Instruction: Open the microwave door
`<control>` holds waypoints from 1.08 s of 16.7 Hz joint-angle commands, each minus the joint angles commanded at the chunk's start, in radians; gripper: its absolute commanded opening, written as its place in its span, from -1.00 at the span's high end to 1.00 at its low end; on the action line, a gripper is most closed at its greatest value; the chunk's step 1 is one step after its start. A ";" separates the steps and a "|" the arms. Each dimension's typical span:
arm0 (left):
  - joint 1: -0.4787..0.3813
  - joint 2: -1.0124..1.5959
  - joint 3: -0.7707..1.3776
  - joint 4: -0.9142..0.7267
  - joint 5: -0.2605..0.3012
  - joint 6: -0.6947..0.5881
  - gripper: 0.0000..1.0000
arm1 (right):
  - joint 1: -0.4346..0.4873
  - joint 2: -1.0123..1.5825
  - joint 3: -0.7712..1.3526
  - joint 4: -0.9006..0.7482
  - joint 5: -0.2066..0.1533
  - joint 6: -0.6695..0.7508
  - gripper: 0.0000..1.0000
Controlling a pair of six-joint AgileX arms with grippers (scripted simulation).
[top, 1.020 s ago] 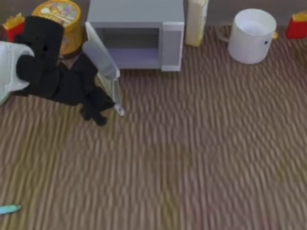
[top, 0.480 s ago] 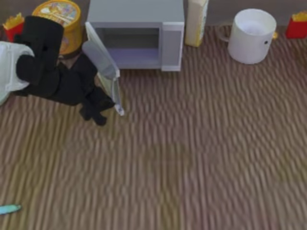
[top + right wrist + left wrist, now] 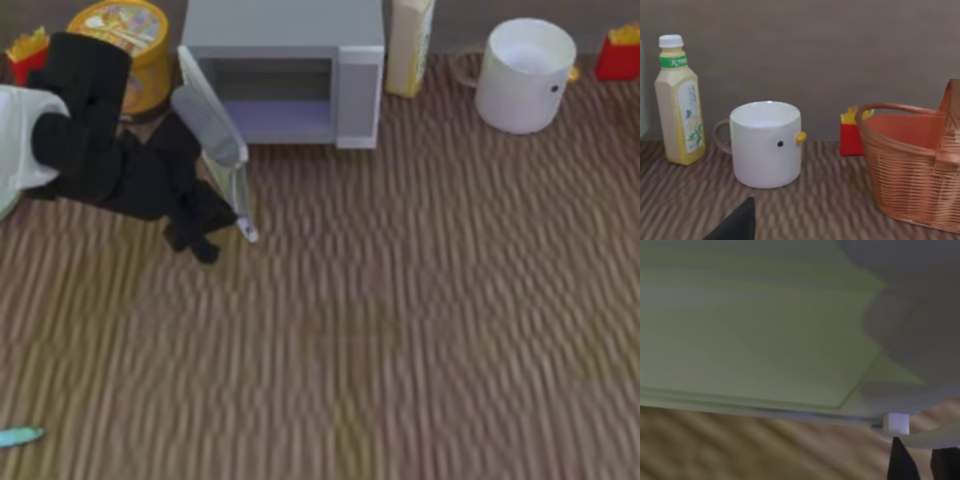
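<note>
The microwave (image 3: 283, 70) sits at the table's far edge, left of centre, its pale interior exposed. The microwave door (image 3: 215, 150) stands swung wide open toward the front-left. The left gripper (image 3: 207, 228) is at the door's free edge; whether its fingers are clamped cannot be told.

The microwave (image 3: 285, 40) looks like matt silver-grey metal, the tabletop (image 3: 420, 320) like ribbed brown weave, the basket (image 3: 917, 165) like woven wicker, the cup (image 3: 767, 142) smooth white.
</note>
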 joint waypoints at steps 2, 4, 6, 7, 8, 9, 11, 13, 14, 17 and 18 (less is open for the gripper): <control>0.009 0.001 0.008 -0.011 0.011 0.023 1.00 | 0.000 0.000 0.000 0.000 0.000 0.000 -1.00; 0.019 0.001 0.015 -0.022 0.022 0.048 1.00 | 0.000 0.000 0.000 0.000 0.000 0.000 -1.00; 0.028 0.005 0.018 -0.036 0.030 0.067 1.00 | 0.000 0.000 0.000 0.000 0.000 0.000 -1.00; 0.029 0.005 0.018 -0.037 0.031 0.070 1.00 | 0.000 0.000 0.000 0.000 0.000 0.000 -1.00; 0.029 0.005 0.018 -0.037 0.031 0.070 1.00 | 0.000 0.000 0.000 0.000 0.000 0.000 -1.00; 0.029 0.005 0.018 -0.037 0.031 0.070 1.00 | 0.000 0.000 0.000 0.000 0.000 0.000 -1.00; 0.029 0.005 0.018 -0.037 0.031 0.070 1.00 | 0.000 0.000 0.000 0.000 0.000 0.000 -1.00; 0.029 0.005 0.018 -0.037 0.031 0.070 1.00 | 0.000 0.000 0.000 0.000 0.000 0.000 -1.00; 0.029 0.005 0.018 -0.037 0.031 0.070 1.00 | 0.000 0.000 0.000 0.000 0.000 0.000 -1.00; 0.029 0.005 0.018 -0.037 0.031 0.070 1.00 | 0.000 0.000 0.000 0.000 0.000 0.000 -1.00; 0.029 0.005 0.018 -0.037 0.031 0.070 1.00 | 0.000 0.000 0.000 0.000 0.000 0.000 -1.00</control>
